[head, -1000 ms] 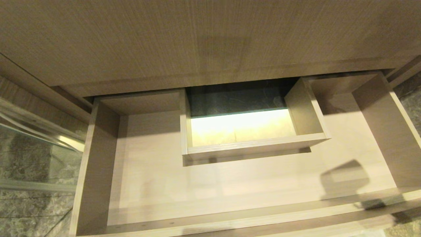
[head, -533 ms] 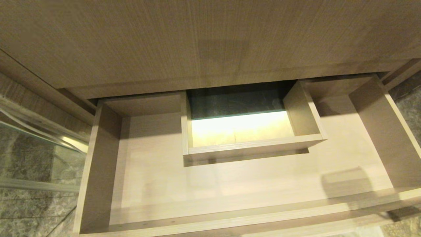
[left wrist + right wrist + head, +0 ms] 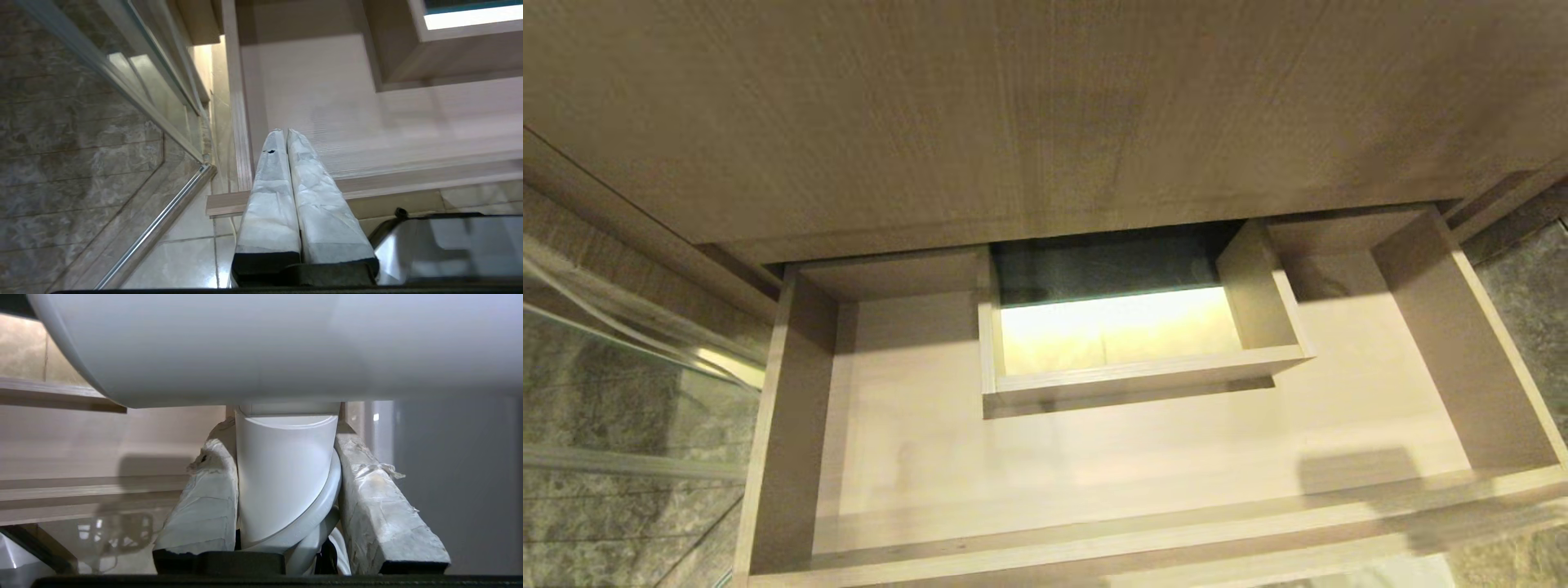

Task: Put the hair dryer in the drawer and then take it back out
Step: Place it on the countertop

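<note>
Head view: you look down into the open drawer (image 3: pixel 1094 482), pulled out toward you below a taller wood-grain panel (image 3: pixel 1029 114). Its floor is bare; a boxed rectangular cut-out (image 3: pixel 1131 343) sits at the far middle, brightly lit inside. A soft shadow lies on the drawer floor at the near right corner. To the left you see a glass panel with a metal rail (image 3: pixel 629 343) over marbled stone tile. Neither arm nor the hair dryer shows in this view.

Left wrist view: the left gripper (image 3: pixel 286 136) hangs at the near left corner of the drawer, above its front edge. Its two white-wrapped fingers (image 3: pixel 271 192) are pressed together with nothing between them. Pale floor tiles (image 3: pixel 184 257) lie beneath, and the glass panel runs alongside.

Right wrist view: the right gripper (image 3: pixel 286 449) is clamped on the hair dryer (image 3: pixel 286 473). You see the straight white handle gripped between both wrapped fingers (image 3: pixel 204 498), jaws partly apart to its width. The white barrel spans the picture just beyond the fingertips, and a loop of white cord (image 3: pixel 327 514) curls behind the handle. Beyond it lie the drawer's pale floor and front edge, so the dryer is held in the air beside the drawer, not resting in it.
</note>
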